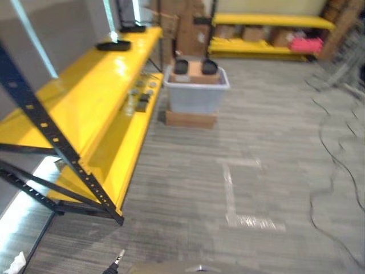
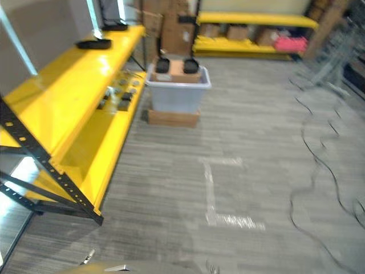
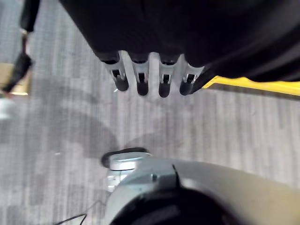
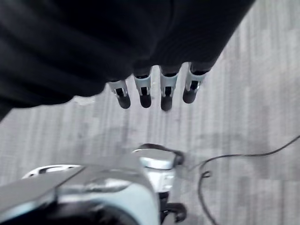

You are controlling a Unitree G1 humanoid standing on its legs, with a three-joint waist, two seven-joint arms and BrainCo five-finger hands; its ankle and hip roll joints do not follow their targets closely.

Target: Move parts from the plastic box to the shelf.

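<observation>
Grey striped carpet floor (image 1: 188, 188) lies closest, crossed by strips of pale tape (image 1: 231, 197) forming a squared C-like mark. Both hands hang empty above this carpet: the left hand (image 3: 150, 77) shows its fingers loosely extended and holding nothing in its wrist view, and the right hand (image 4: 157, 89) looks the same in its own.

Along the robot's left runs the long yellow metal shelf with black perforated uprights (image 1: 85, 103). On its lower board, near the far end, sit several small dark and silvery parts (image 1: 141, 94), too blurred to tell apart. A flat black tray-like item (image 1: 113, 45) rests on the upper board.

Just beside the shelf's far end stands the pale grey plastic box (image 1: 197, 94), set on a flat brown cardboard piece (image 1: 191, 119). Inside it are a brown carton and what seem to be two black round parts (image 1: 195, 67). No writing is legible anywhere.
</observation>
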